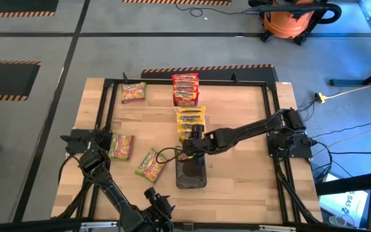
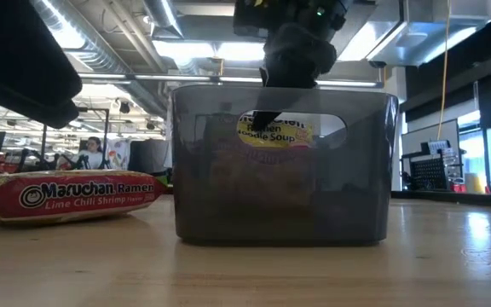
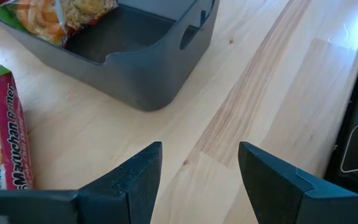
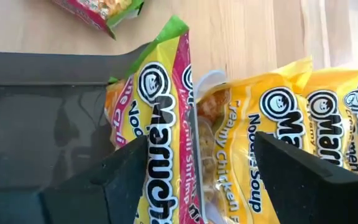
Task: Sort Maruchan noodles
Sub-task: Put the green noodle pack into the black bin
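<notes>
A dark tray (image 1: 190, 175) stands on the wooden table near its middle. One green-and-pink Maruchan packet (image 4: 163, 118) leans on edge in the tray's far end, showing through the tray wall (image 2: 271, 136) in the low view. My right gripper (image 4: 201, 142) hangs above it, open, its fingers on either side of this packet and of a yellow packet (image 4: 229, 143) beside it. Red packets (image 1: 185, 89) and more yellow ones (image 1: 190, 119) lie in a row beyond the tray. My left gripper (image 3: 201, 148) is open over bare wood by the tray's near left corner. My right gripper comes slanting down from the table's right and far side over the standing green-and-pink packet. Whether either finger (image 4: 129, 168) touches the packet, I cannot tell.
Loose green-and-pink packets lie left of the tray (image 1: 149, 164), further left (image 1: 121, 145) and at the far left (image 1: 133, 91). One of them shows by the left gripper (image 3: 5, 137). A black frame (image 1: 108, 84) runs around the table. Bare wood lies right of the tray.
</notes>
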Robot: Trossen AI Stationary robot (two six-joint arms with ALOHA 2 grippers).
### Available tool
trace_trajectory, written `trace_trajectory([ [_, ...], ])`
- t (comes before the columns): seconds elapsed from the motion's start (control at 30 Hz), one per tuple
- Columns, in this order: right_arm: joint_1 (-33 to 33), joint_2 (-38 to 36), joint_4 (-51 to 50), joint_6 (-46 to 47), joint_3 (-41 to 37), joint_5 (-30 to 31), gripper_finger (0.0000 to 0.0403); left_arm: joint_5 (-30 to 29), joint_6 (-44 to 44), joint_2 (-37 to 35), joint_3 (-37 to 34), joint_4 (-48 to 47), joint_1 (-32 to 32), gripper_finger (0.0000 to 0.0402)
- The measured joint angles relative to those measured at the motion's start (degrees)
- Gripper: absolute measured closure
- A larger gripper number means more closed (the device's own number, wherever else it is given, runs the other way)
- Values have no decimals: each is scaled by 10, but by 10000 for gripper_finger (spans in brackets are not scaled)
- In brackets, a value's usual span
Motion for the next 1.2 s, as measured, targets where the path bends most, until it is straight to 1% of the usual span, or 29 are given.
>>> trace_trajectory([
  [0.13,0,-11,-7,2,0,-22,134,1,0,0,0,7,1,195],
  [0.2,4,-29,-18,12,0,-40,134,1,0,0,0,7,1,195],
  [0.3,18,-63,-38,17,0,-41,134,5,0,0,0,7,4,195],
  [0.5,72,-107,-85,37,0,-17,134,73,-2,-10,17,-43,14,195],
  [0.6,105,-120,-74,49,-22,3,134,91,-36,-38,17,-116,15,195],
  [0.7,134,-127,-34,68,-54,18,134,101,-89,-65,18,-216,15,195],
  [0.77,154,-127,1,80,-74,19,134,125,-121,-82,15,-287,16,195],
  [0.83,172,-127,58,89,-96,19,134,147,-135,-98,7,-341,22,195],
  [0.9,185,-127,115,92,-119,19,134,158,-137,-117,-16,-361,28,195],
  [0.97,196,-126,158,104,-137,19,134,168,-126,-143,-51,-350,40,195],
  [1.03,204,-126,193,113,-149,21,134,178,-125,-176,-102,-321,51,195],
  [1.1,211,-126,237,121,-163,31,134,181,-122,-212,-162,-268,64,195],
  [1.2,215,-125,284,130,-186,34,134,184,-122,-275,-261,-152,87,195],
])
